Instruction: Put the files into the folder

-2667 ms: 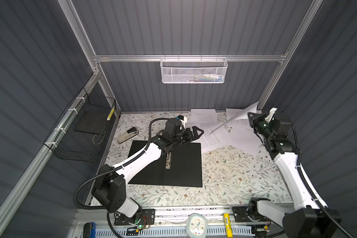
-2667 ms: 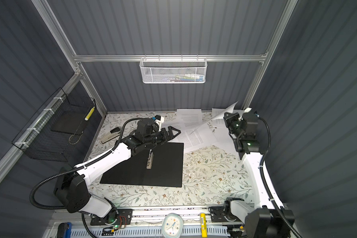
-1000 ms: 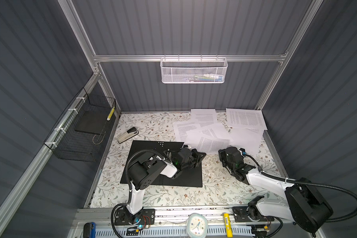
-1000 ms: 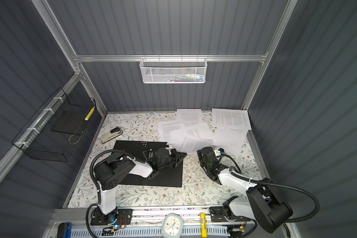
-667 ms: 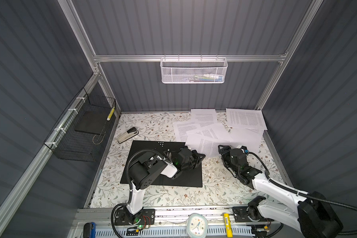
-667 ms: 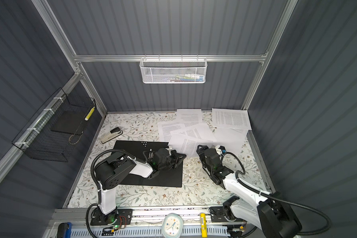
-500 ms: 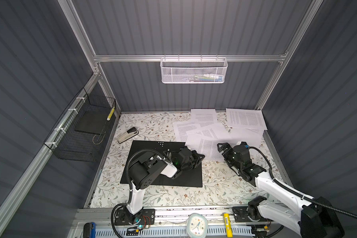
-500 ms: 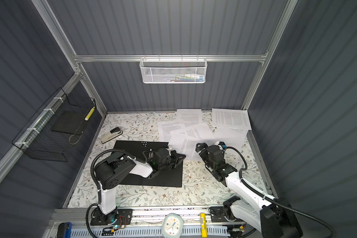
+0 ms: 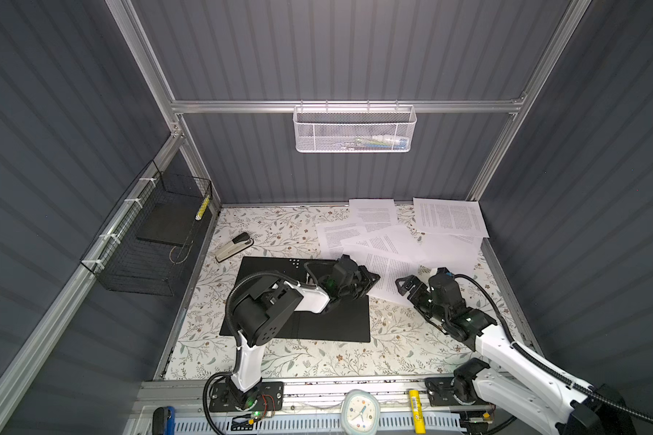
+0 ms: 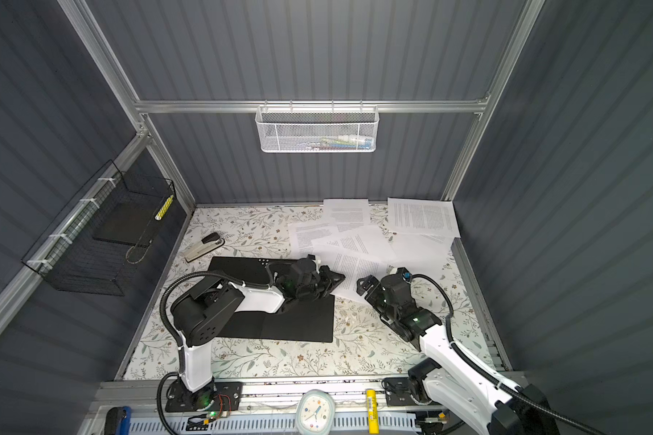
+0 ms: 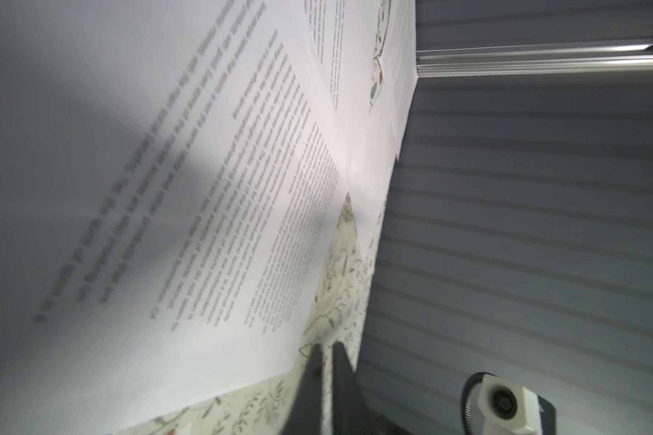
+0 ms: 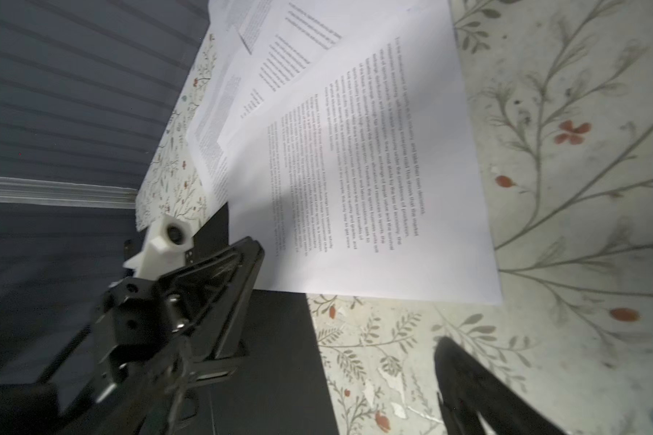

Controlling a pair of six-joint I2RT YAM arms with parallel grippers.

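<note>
Just ahead of the released right pincer (image 9: 411,283) lie the files (image 9: 383,263), flat.

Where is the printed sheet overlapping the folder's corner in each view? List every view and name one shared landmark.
In a top view: the sheet lies just right of centre.
In a top view: likewise just right of centre.
Left wrist: close up, filling most of the frame.
Right wrist: mid-frame, on the floral table.
Shared landmark: the left gripper, at the sheet's corner over the folder.
</note>
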